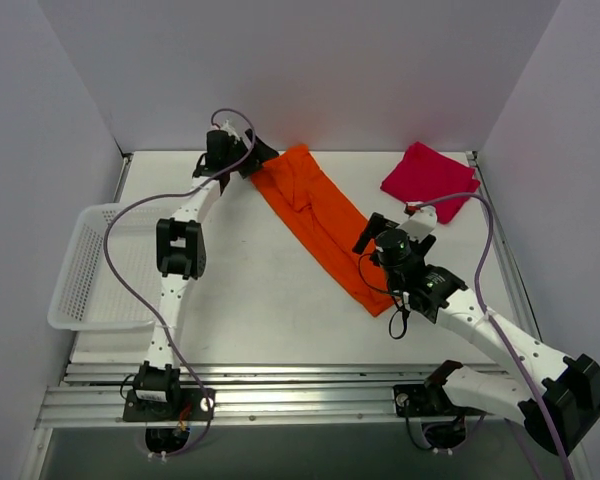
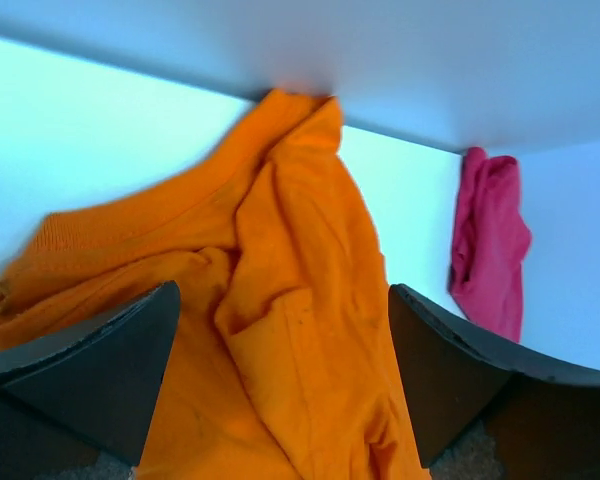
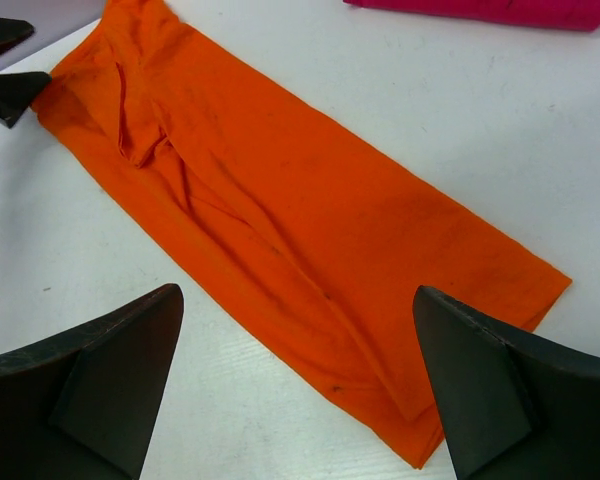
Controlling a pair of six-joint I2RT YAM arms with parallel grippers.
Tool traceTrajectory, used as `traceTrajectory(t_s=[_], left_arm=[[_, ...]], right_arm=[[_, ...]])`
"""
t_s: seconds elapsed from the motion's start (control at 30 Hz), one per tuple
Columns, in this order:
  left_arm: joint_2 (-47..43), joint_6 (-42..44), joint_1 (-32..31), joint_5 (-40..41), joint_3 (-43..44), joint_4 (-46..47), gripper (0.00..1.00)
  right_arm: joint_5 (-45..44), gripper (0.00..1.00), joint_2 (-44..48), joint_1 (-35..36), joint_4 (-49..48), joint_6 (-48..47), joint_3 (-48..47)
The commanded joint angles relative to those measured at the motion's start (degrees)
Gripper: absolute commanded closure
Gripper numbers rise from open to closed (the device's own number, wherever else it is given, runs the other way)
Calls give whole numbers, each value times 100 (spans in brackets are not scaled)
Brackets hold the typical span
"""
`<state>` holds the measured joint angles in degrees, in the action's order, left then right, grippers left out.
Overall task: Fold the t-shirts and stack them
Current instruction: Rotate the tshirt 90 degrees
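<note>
The orange t-shirt [image 1: 320, 225] lies flat on the table as a long narrow strip, running diagonally from back left to front right. My left gripper [image 1: 255, 158] is at the strip's far end, open, its fingers standing on either side of the rumpled orange cloth [image 2: 300, 300] without pinching it. Over the strip's near end hovers my right gripper [image 1: 388, 228], open and empty, with the orange cloth [image 3: 280, 200] spread below it. The red t-shirt [image 1: 430, 178] sits folded at the back right corner, apart from both grippers; it also shows as a red t-shirt edge [image 3: 500, 10].
A white mesh basket [image 1: 80, 265] stands at the table's left edge. White walls close in the back and both sides. The red t-shirt [image 2: 490, 240] lies against the back wall. Metal rails run along the near edge.
</note>
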<state>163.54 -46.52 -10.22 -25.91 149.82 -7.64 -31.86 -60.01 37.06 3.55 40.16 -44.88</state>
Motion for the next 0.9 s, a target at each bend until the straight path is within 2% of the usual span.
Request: traceTrajectory(t_s=[0.0,0.03,0.07,0.1,0.13,0.2,0.3,0.33,0.37,0.4,0.43,0.53,0.7,0.87], left_arm=[[-1251,239,134,-652,-512,1438,6],[-2055,440,134,-609,-889,1676,6],[-2472,547,99,-521,-1693,1904,6],[-3260,652,90,-303,-2023,2133,6],[-3624,888,81,-179,-2270,2100,6],[-4223,1092,3,50,-2729,1636,6],[-5451,1505,-392,892,-3518,504,6],[-5682,1601,-567,1608,-3852,309,6],[-5902,1576,-760,1972,-4264,168,6],[-6304,1567,-1241,2359,-5147,166,6],[-6483,1576,-1515,3059,-5573,210,6],[-6818,1052,-2518,4056,-6761,0,5],[-6967,-57,-3590,4182,-8263,-62,5],[-7477,-497,-4461,4638,-9110,-324,6]], right_arm=[[-461,5,182,-32,-100,-61,172],[-505,5,191,-23,-100,-70,190],[-541,5,200,-32,-109,-61,217],[-567,6,200,-23,-100,-35,226],[-576,6,200,-32,-83,-43,226],[-576,6,200,-15,-100,-17,234],[-593,6,209,3,-100,-17,199],[-620,6,226,12,-74,-17,164],[-637,6,235,12,-22,-17,147],[-672,5,244,21,14,-8,129],[-716,5,287,21,84,9,103],[-822,5,393,29,207,79,111],[-901,5,490,21,269,97,146],[-901,4,508,21,304,114,208]])
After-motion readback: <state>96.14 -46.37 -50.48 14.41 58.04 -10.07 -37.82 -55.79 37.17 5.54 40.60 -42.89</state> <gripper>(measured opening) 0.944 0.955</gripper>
